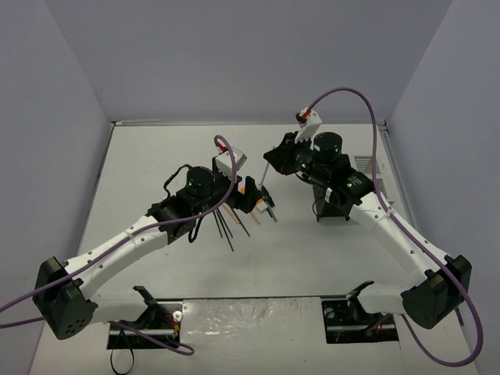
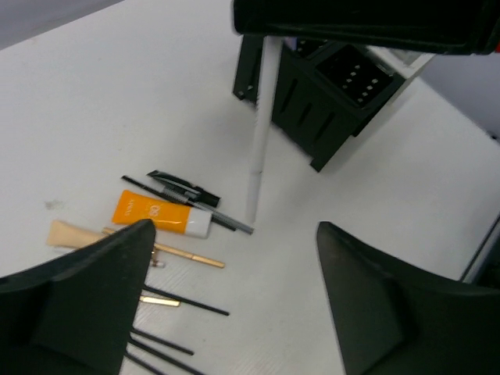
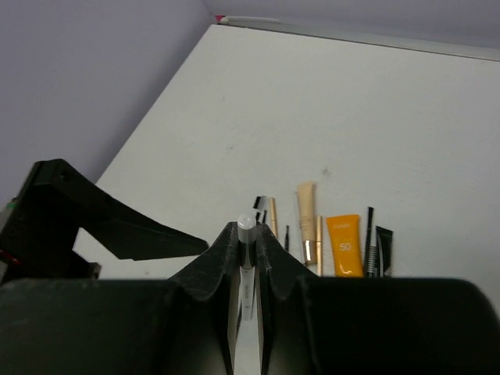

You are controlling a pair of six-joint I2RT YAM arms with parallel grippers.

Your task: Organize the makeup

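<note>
- From above, the left arm (image 1: 141,234) covers most of the loose pieces. Only a few black pencils (image 1: 226,226), gold sticks and the orange tube's white cap stick out.
- The holder (image 2: 328,94) stands right of centre on the table (image 1: 156,172). From above it sits largely under the right arm (image 1: 391,226). In the left wrist view the right gripper's dark body cuts off its top.
- The right gripper (image 3: 247,234) is pinched tight on a white pencil (image 2: 258,148). The pencil hangs nearly upright between the holder and the loose pieces.
- The pencil's upper end disappears behind the gripper body in the left wrist view. Its lower tip hangs clear of the table.
- The left gripper (image 2: 234,232) is spread wide with nothing between its fingers, and it hovers above the loose pieces.
- Its left finger (image 2: 94,289) hides part of a beige tube (image 2: 70,234) and the ends of some black pencils.
- An orange tube (image 2: 160,215) lies flat on the table left of centre, just beside the beige tube.
- A gold stick (image 2: 191,258) lies on the orange tube's near side and a black brush (image 2: 183,187) on its far side.
- The right wrist view shows these same pieces in a row beyond its closed fingers, small and partly cut off by them.
</note>
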